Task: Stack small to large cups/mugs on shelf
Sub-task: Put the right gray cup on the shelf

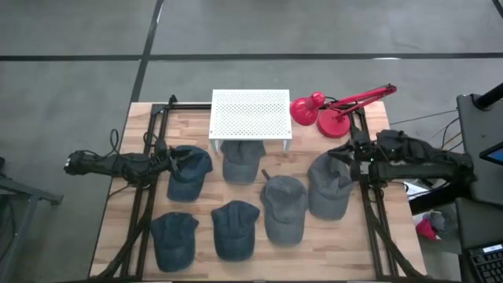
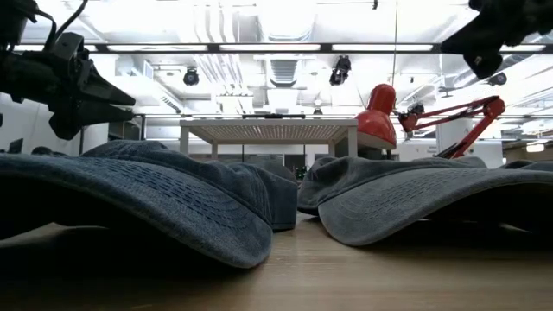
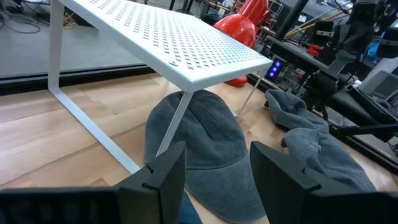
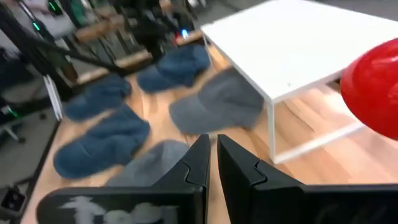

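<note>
Several soft caps lie crown-up on the wooden table. In the high view a dark blue cap (image 1: 189,171) lies left of the white perforated shelf (image 1: 251,114), and a grey-blue cap (image 1: 242,161) sits half under the shelf's front edge. Two grey caps (image 1: 284,206) (image 1: 330,185) lie to the right, two dark blue caps (image 1: 174,238) (image 1: 234,228) near the front. My left gripper (image 1: 174,161) (image 3: 217,168) hovers open over the left dark blue cap, facing the shelf (image 3: 168,37). My right gripper (image 1: 342,153) (image 4: 213,155) is shut, raised above the right grey cap.
A red desk lamp (image 1: 330,110) stands right of the shelf at the far edge, its arm reaching toward the right arm. Black frame rails (image 1: 149,149) run along both table sides. The shelf top carries nothing. Bare wood shows between the caps and the near edge.
</note>
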